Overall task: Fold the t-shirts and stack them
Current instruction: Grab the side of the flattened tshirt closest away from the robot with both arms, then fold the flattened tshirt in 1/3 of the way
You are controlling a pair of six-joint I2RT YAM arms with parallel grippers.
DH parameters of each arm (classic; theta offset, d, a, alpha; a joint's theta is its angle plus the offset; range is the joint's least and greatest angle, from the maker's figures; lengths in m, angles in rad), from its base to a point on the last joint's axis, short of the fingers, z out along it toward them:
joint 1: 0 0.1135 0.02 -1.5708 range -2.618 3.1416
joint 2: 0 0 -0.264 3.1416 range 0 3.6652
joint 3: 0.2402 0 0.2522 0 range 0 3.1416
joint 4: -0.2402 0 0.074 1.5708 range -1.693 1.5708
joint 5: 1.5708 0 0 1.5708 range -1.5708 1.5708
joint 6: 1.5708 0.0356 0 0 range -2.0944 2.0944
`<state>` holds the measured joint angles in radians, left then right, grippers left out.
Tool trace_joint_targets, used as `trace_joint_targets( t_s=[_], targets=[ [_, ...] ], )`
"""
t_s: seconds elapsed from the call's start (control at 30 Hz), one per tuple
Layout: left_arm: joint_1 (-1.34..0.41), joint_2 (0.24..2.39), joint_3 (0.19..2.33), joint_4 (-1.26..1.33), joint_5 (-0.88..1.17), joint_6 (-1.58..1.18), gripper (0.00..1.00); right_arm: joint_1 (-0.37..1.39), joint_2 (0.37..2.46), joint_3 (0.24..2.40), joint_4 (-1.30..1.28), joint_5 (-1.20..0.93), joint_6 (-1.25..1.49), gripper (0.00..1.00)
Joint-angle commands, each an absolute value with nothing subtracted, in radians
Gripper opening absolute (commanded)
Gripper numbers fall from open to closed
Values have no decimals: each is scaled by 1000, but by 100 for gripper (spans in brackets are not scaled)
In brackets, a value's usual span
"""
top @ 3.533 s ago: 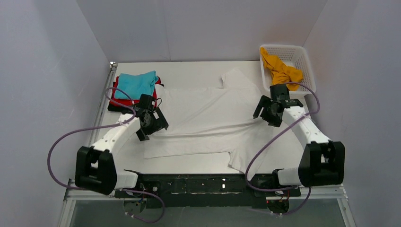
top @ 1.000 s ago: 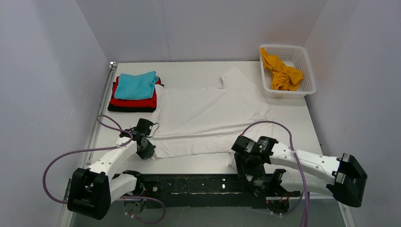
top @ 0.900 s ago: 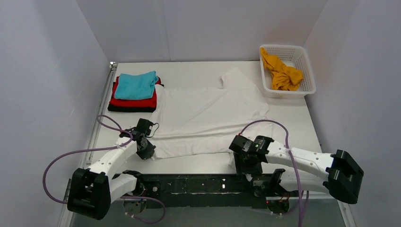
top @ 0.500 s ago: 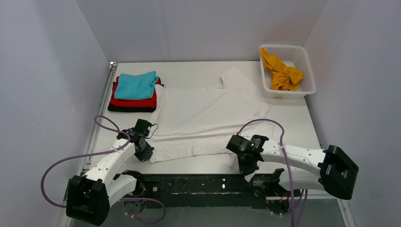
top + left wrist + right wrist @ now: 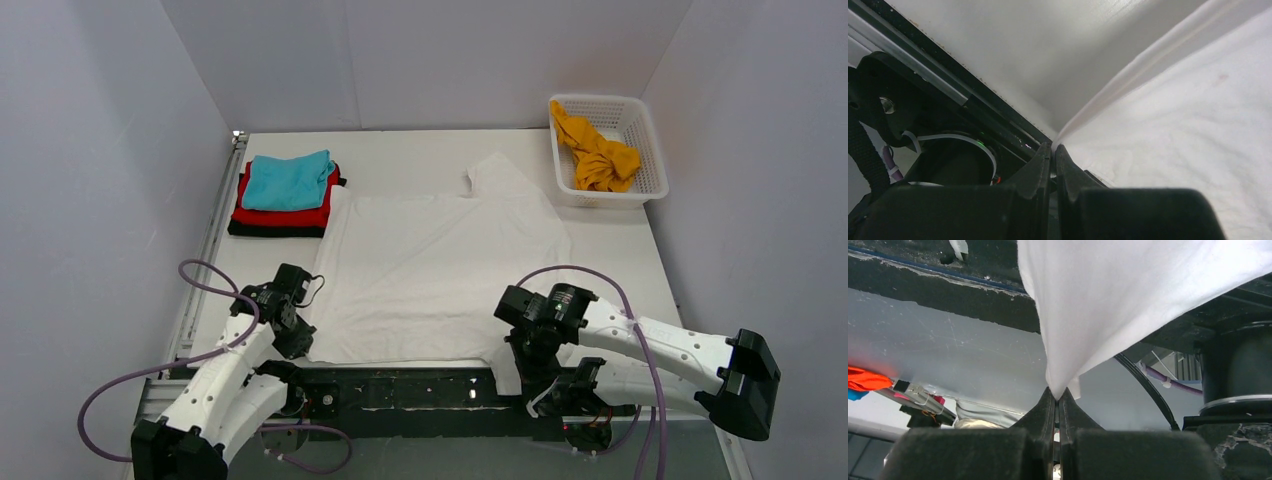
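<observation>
The large white cloth t-shirt [image 5: 440, 265] lies spread flat across the middle of the pale grey table [image 5: 400, 150], its near edge drawn to the table's front rim. The left gripper [image 5: 1053, 150] has its black fingers pinched tight on the shirt's near-left corner, right at the table edge. The right gripper [image 5: 1057, 395] is likewise clamped closed on the near-right corner (the cloth fans out taut from its tips, by the black base rail [image 5: 400, 385]). At the far left a folded teal t-shirt [image 5: 290, 180] sits atop a folded red t-shirt [image 5: 285, 213] and a black t-shirt [image 5: 262, 229]. A crumpled orange-yellow t-shirt [image 5: 597, 152] lies in the white plastic lattice basket [image 5: 645, 135] at the far right.
</observation>
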<state>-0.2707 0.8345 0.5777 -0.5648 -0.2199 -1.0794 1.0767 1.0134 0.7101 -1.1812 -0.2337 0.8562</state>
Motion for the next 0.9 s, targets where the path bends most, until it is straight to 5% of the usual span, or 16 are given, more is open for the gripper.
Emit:
trace_joint_targets(
  t_s=[0.0,0.87],
  targets=[
    [-275,805,559,-709,-216,-1091,0,1082,1010,746,-1212,-246,858,1],
    [-173,1234,859,-415,-274,-1104,0,547,1282,1222,-1035,13,470,1]
  ],
)
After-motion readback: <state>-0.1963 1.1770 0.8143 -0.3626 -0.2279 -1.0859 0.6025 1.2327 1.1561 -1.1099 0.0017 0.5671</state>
